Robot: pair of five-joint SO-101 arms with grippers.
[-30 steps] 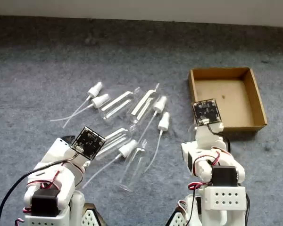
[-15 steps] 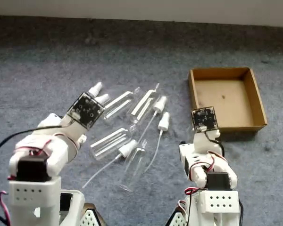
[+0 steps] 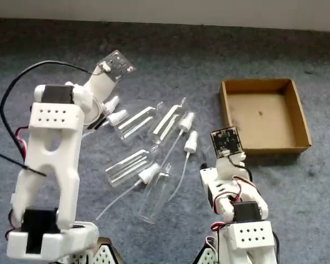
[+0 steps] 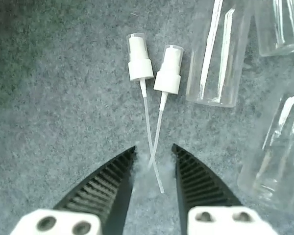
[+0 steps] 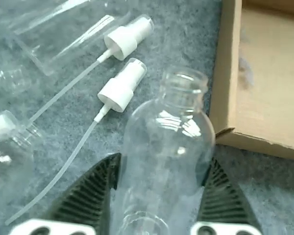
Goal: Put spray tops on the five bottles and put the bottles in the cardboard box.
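Note:
My left gripper (image 4: 154, 148) is open well above the carpet, its tips on either side of the crossed tubes of two white spray tops (image 4: 139, 61) (image 4: 169, 73). From above, these tops (image 3: 114, 110) lie at the far left of the cluster, beside the raised left arm (image 3: 58, 118). My right gripper (image 5: 161, 164) is shut on a clear bottle (image 5: 164, 142), open neck pointing away, beside the cardboard box (image 5: 264, 73). Two more spray tops (image 5: 130, 36) (image 5: 121, 85) lie just to the left of it. The box (image 3: 269, 148) holds nothing.
Several clear bottles lie on their sides on the grey carpet: two (image 3: 136, 122) (image 3: 166, 122) farther back, two (image 3: 129, 164) (image 3: 157, 192) nearer. A fifth spray top (image 3: 149, 173) lies between the nearer pair. Bottles (image 4: 218, 54) lie close beside the left gripper.
The left arm has risen from the near left and swung out over the two far-left spray tops. The right arm has shifted slightly left and nearer with its bottle.

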